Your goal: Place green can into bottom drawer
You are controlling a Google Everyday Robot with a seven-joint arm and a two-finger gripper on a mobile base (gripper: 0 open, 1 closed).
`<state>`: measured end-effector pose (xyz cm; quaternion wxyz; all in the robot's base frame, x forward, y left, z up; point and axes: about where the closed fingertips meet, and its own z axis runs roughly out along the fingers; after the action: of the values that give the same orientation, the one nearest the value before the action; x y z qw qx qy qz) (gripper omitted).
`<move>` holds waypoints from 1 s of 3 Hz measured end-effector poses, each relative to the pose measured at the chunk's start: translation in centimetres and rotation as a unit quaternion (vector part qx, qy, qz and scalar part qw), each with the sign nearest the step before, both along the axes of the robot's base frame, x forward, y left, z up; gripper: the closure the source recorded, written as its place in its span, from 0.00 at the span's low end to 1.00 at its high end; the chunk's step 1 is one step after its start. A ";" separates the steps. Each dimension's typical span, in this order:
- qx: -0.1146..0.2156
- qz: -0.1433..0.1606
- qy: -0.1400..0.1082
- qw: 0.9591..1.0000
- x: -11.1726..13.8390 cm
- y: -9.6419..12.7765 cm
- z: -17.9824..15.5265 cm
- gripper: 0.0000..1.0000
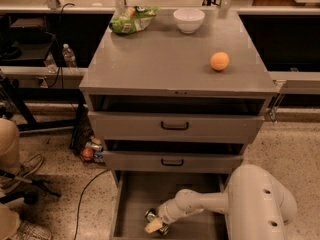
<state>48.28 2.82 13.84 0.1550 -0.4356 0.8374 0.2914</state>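
The bottom drawer [135, 194] is pulled open below two shallower drawers, its flat grey floor showing. The white arm reaches down into it from the right. The gripper [156, 223] is low over the drawer floor near the front left. The green can [150, 216] shows only as a small dark green and silver shape at the gripper's tip, just above or on the drawer floor; I cannot tell which.
On the cabinet top [165, 59] lie a green snack bag [131, 20], a white bowl [189, 19] and an orange [219, 61]. The two upper drawers [175, 126] are slightly open. Cans and a cable lie on the floor at left [90, 149].
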 end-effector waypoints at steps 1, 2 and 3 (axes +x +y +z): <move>0.005 0.002 -0.004 1.000 0.2 0.2 0.8 0.00; 0.035 -0.009 -0.010 0.999 1.8 -1.0 3.0 0.00; 0.089 -0.035 -0.012 0.995 4.2 -6.5 6.5 0.00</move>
<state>52.44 -3.66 20.35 0.2138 -0.3939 0.8209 0.3539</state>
